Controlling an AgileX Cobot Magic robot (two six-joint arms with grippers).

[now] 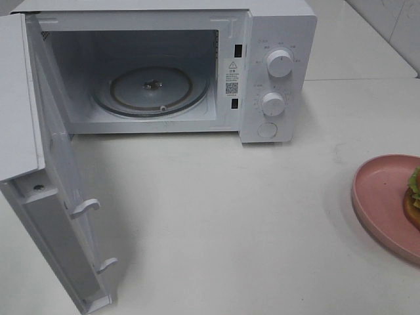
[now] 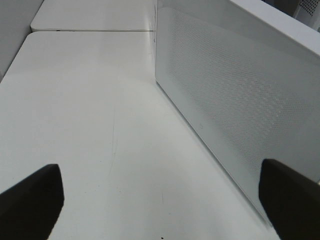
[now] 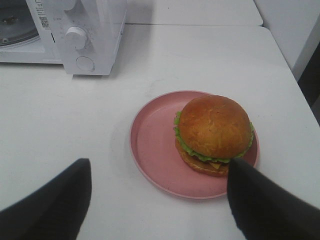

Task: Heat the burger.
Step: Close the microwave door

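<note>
Right gripper, jaws spread, empty, above worktop; left gripper likewise spread; burger on plate: straddle bun evenly, lift level; microwave beyond, door open.

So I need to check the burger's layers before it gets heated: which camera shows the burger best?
The right wrist view: the whole burger sits in plain sight on the pink plate, showing bun, lettuce and cheese. The high exterior view catches only a sliver of it at the frame's edge. The left wrist view shows none of it.
</note>
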